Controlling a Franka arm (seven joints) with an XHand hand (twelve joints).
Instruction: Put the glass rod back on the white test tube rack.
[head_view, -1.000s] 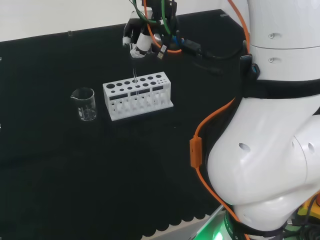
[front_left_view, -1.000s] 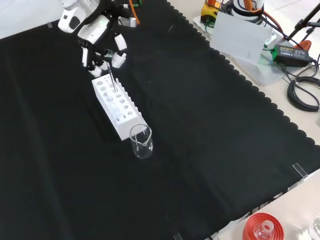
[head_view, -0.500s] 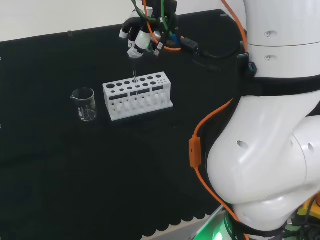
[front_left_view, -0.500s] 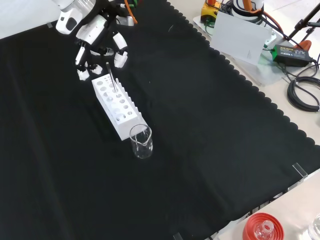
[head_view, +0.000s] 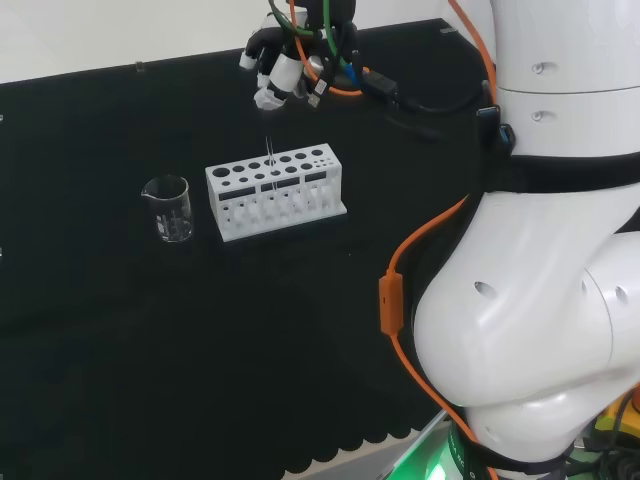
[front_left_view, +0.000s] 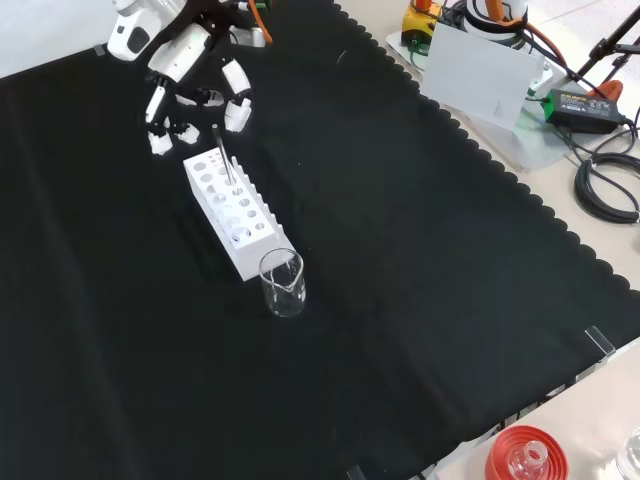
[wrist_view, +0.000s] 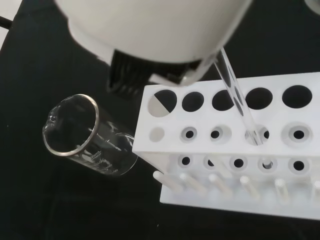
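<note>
The white test tube rack (head_view: 276, 190) (front_left_view: 232, 207) (wrist_view: 235, 145) stands on the black cloth. A thin clear glass rod (head_view: 271, 160) (front_left_view: 226, 158) (wrist_view: 239, 97) stands upright in one of its holes, leaning slightly, with nothing holding it. The hand (head_view: 272, 68) (front_left_view: 188, 78) hovers above the rack, beyond its top in the front view, with its fingers spread and relaxed, clear of the rod's tip. In the wrist view a blurred white part of the hand (wrist_view: 150, 25) lies over the rack.
A clear glass beaker (head_view: 169, 207) (front_left_view: 283, 282) (wrist_view: 85, 137) stands on the cloth next to the rack's end. At the front view's bottom right sits a red ribbed stand (front_left_view: 524, 455) with a flask. The arm's white links (head_view: 540, 250) rise at the head view's right.
The hand has let go of the rod, its fingers spreading. The rod stays in its hole.
</note>
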